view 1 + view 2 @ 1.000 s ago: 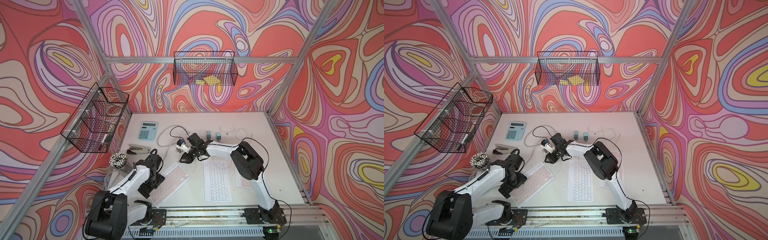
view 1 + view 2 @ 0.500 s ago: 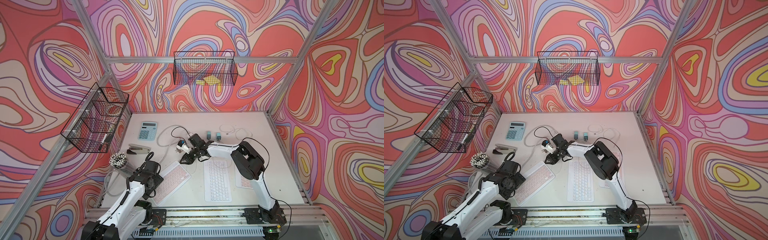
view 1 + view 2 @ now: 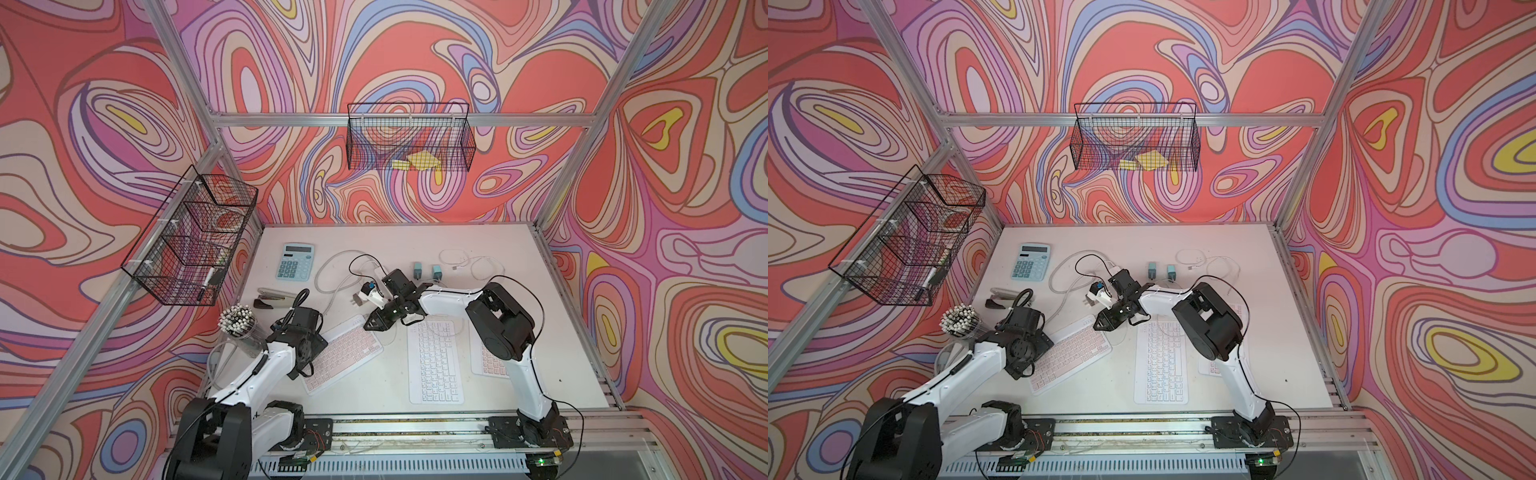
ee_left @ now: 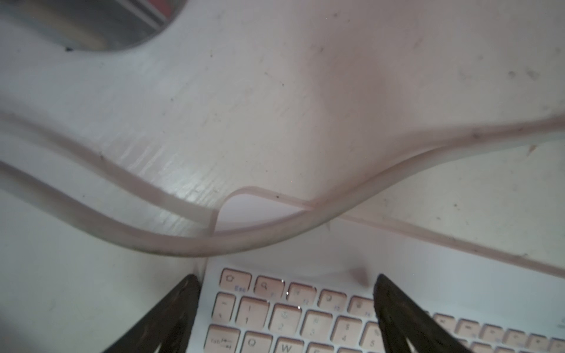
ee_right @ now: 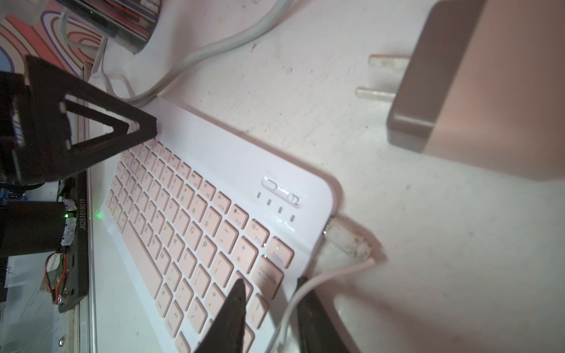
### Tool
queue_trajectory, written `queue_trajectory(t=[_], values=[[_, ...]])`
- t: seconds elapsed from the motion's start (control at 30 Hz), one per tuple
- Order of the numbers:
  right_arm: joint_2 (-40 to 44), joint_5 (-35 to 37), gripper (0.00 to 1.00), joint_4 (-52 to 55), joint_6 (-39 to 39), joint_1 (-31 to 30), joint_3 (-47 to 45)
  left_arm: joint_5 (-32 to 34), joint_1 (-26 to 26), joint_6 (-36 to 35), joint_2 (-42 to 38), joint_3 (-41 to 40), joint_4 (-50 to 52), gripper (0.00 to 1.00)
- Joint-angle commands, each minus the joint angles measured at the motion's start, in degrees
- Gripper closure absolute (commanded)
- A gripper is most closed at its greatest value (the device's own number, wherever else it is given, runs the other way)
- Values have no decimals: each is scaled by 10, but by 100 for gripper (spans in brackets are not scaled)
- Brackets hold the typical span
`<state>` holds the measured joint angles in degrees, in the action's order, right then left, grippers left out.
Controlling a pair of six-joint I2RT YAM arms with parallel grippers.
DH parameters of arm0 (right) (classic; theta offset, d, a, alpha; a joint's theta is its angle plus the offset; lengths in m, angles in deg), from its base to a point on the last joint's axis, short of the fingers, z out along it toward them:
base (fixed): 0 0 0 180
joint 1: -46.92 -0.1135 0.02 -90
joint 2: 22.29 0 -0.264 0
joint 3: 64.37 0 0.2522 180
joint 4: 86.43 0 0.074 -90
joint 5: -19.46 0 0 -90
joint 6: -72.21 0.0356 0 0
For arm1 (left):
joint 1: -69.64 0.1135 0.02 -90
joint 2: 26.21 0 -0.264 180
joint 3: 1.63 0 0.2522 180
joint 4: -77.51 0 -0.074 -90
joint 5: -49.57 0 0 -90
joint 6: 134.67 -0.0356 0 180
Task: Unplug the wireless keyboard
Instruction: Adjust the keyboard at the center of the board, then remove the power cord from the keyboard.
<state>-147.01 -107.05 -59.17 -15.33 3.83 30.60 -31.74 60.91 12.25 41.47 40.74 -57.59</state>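
The wireless keyboard (image 3: 343, 359) is being shown in both top views lying tilted just beside the white keyboard (image 3: 434, 361), with the right gripper (image 3: 371, 325) being held low at its nearer corner. In the left wrist view, the left gripper (image 4: 284, 293) is being held wide open, grasping nothing, over the Esc corner farthest from the white keyboard. In the right wrist view, the plug (image 5: 348, 244) is being shown seated in that nearer corner, its thin cord (image 5: 336, 270) being straddled, not pinched, by the right gripper's narrowly parted jaws.
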Motion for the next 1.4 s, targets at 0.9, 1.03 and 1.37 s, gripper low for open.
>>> queue_trajectory(t=[0.9, 1.03, 1.37], values=[[134, 81, 70, 123, -71, -21, -110, -129, 24, -150, 17, 176, 111, 20], [125, 144, 70, 135, -114, -20, -74, -130, -7, -142, 12, 165, 131, 23], [82, 161, 72, 122, -214, -20, 14, -141, -31, -109, -6, 104, 144, 30]])
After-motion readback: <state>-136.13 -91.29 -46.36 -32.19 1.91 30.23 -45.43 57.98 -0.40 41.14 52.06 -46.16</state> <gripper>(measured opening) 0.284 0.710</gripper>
